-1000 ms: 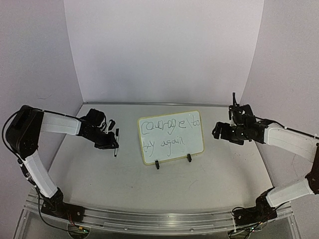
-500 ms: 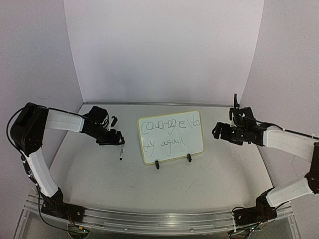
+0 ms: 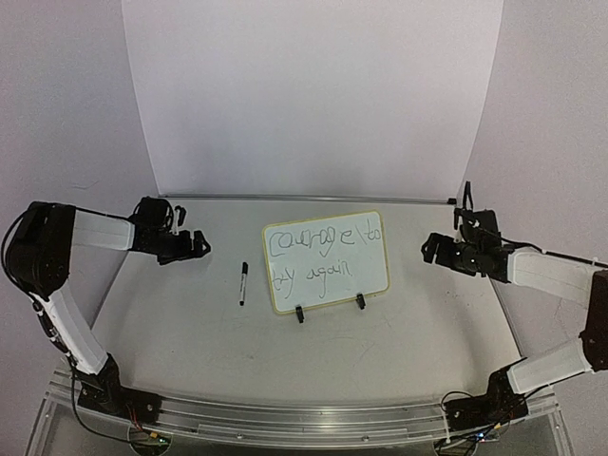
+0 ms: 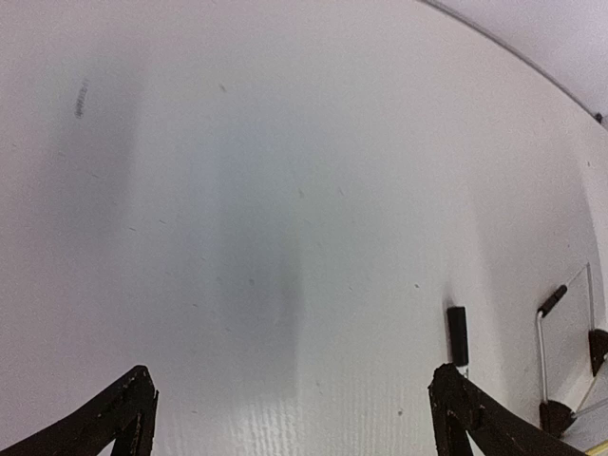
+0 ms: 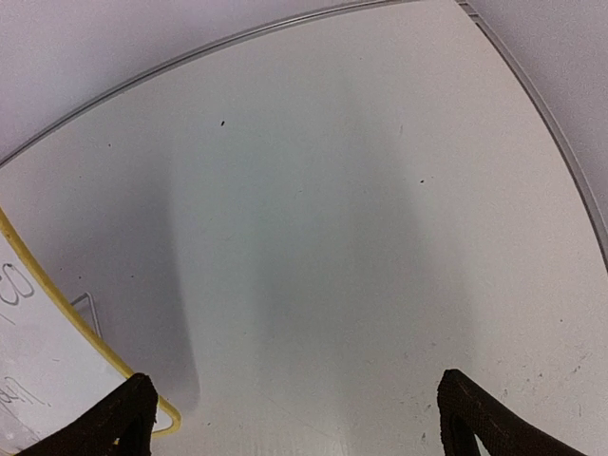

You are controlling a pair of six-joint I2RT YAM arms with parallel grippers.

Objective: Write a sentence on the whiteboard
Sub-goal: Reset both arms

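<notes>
Left end effector (image 4: pixel 293 394) and right end effector (image 5: pixel 296 385) both stand spread and empty, near the left and right edges of the table (image 3: pixel 399 351). A careless sweep inward could tip the whiteboard (image 3: pixel 326 249) off its clip feet or roll the loose marker (image 3: pixel 242 283) lying just left of it. The board stands mid-table with its long axis running left to right. Its face, bearing the sentence (image 3: pixel 321 258), is turned toward the near edge.

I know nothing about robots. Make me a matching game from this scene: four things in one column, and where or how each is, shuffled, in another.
1. whiteboard
2. marker
3. left pincer
4. right pincer

A. open, empty, right of the board
B. lying flat, just left of the board
C. propped up in the middle, written on
D. open, empty, far left

Pairs: 1-C, 2-B, 3-D, 4-A
</notes>
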